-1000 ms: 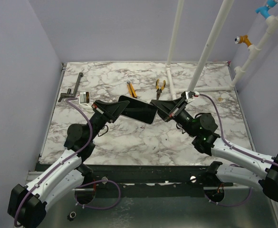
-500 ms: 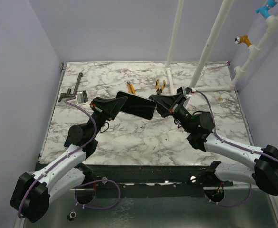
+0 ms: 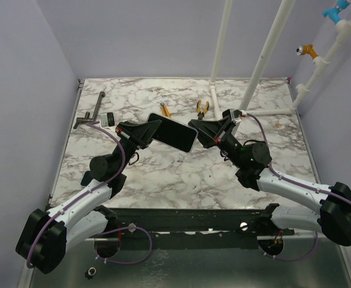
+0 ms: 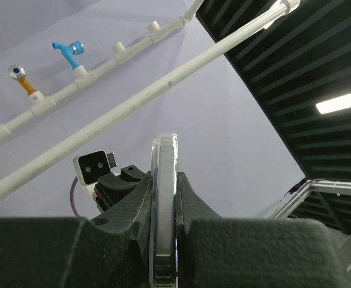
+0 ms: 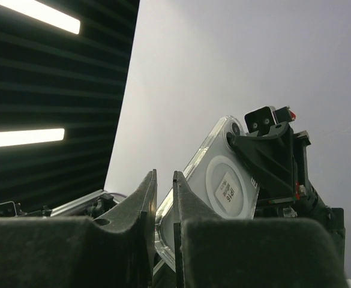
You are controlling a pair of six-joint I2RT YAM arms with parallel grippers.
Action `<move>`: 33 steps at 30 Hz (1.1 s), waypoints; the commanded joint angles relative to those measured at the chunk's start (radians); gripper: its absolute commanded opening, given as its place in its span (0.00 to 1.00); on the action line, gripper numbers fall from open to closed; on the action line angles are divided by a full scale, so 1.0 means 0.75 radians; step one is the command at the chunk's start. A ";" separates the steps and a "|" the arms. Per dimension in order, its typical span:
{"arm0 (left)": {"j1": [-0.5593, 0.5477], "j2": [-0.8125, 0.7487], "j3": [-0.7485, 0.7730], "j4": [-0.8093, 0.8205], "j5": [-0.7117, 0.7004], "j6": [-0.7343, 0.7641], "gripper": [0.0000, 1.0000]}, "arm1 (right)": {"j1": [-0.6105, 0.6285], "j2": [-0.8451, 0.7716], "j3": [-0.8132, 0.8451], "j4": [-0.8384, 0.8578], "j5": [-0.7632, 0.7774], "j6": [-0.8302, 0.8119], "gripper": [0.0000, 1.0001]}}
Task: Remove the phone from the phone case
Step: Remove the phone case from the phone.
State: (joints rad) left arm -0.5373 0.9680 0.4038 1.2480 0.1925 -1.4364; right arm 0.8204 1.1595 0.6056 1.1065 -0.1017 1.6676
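The flat black phone in its clear plastic case (image 3: 174, 133) has shifted slightly toward the marble table's (image 3: 163, 177) far edge, and the left gripper (image 3: 153, 129) and right gripper (image 3: 195, 127) have moved with it.

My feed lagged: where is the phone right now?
Top view, centre: the phone is held between the left gripper and right gripper, just in front of the pliers.

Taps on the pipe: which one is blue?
The top tap, right in the upper corner of the top view, is blue. The lower tap is orange.
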 commanded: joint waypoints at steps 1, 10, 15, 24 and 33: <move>-0.019 0.040 0.036 -0.097 0.096 -0.048 0.00 | 0.043 0.018 0.076 0.034 -0.181 -0.028 0.01; -0.018 -0.013 0.022 -0.110 0.059 -0.036 0.00 | 0.042 -0.098 0.052 -0.120 -0.113 -0.174 0.02; -0.018 -0.127 0.037 -0.239 0.039 0.068 0.00 | 0.043 -0.299 0.104 -0.595 0.031 -0.359 0.41; -0.018 -0.220 0.109 -0.417 0.051 0.227 0.00 | 0.043 -0.392 0.201 -1.032 0.176 -0.474 0.52; -0.018 -0.235 0.145 -0.438 0.063 0.238 0.00 | 0.043 -0.410 0.244 -1.211 0.281 -0.583 0.65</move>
State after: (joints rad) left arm -0.5518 0.8188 0.4629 0.8867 0.2352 -1.2716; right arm 0.8455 0.8711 0.7677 0.2790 0.0387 1.2892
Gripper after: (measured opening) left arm 0.148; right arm 0.633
